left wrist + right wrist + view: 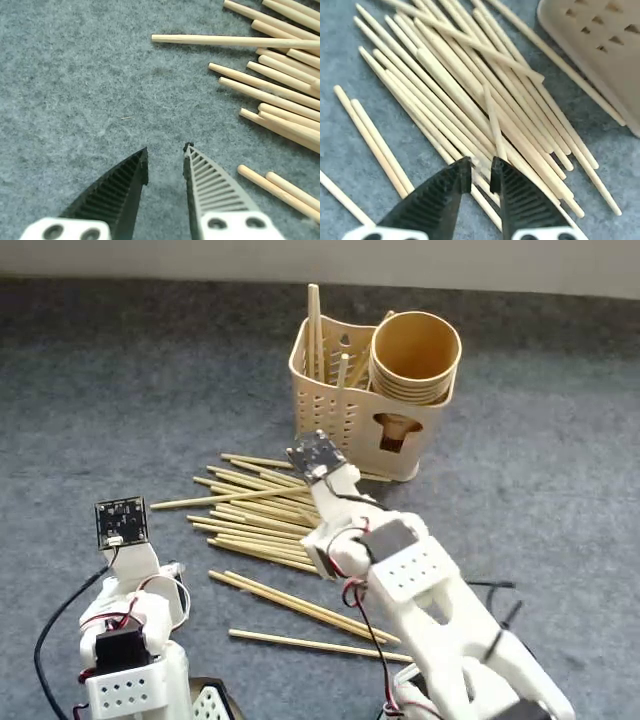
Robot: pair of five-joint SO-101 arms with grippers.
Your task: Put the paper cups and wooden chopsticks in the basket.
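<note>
- At the near edge of the table, the left arm rises on the left, and the larger-looking right arm stands beside it, towards the middle.
- The left gripper hangs over bare grey mat. Its jaws are spread with nothing between them, and the ends of several chopsticks lie off to one side, apart from the tips.
- Near the arms' bases a single chopstick lies alone on the mat, and just beyond it a pair of chopsticks lies side by side at a slant.
- Farther in, the main pile of chopsticks fans across the middle of the mat, with many lying roughly parallel and a few crossed on top.
- The right gripper is low over this pile. Its jaws are parted by a narrow gap, and no stick is visibly pinched between the tips.
- Behind the pile stands the basket, a cream plastic caddy with perforated walls, upright on the mat.
- In its right-hand compartment sits a nested stack of paper cups, mouth up.
- In its left-hand compartment a few upright chopsticks poke above the rim.
</note>
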